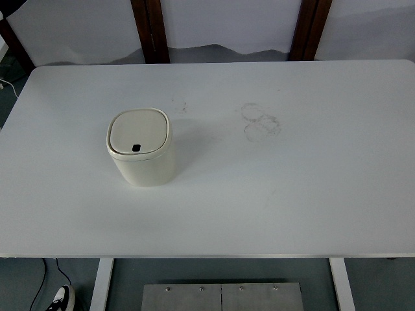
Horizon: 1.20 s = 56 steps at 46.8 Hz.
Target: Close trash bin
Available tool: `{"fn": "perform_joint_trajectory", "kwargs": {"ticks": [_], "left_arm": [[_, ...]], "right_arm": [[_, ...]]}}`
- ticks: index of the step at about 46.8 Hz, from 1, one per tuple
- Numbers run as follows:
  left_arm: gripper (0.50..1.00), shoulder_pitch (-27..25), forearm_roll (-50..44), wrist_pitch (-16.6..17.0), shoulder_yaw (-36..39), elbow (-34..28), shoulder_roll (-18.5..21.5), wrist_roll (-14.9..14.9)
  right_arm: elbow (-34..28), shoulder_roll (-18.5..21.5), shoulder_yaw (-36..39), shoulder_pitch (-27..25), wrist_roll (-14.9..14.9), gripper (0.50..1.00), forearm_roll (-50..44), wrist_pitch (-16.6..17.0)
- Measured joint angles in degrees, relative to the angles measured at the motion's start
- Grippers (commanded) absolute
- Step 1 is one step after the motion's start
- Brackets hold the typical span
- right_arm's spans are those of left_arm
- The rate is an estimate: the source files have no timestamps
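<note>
Bin (141,147) left of center on desk (305,181), lid flat and closed.
No hands in frame, so fingers' state can't be told.

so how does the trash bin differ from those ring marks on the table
The trash bin is a solid cream thing standing upright left of centre, lid shut flat; the ring marks are only faint grey stains lying flat on the table, right of centre and farther back. The bin is one rounded-square shape; the marks are several overlapping circles. Both are on the same white tabletop.
</note>
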Motion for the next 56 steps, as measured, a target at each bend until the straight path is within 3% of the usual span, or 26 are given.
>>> {"fn": "perform_joint_trajectory", "kwargs": {"ticks": [20,56], "left_arm": [[1.000,5.0,-0.4,0.4,0.0,0.7,-1.4,0.1],[1.000,6.2,0.0,0.5,0.1,0.8,-2.1,0.1]], "right_arm": [[0.0,0.0,0.0,0.0,0.1,0.995,0.0,0.0],[0.0,0.0,-3.1,0.1,0.3,0.995,-2.9,0.0]]}}
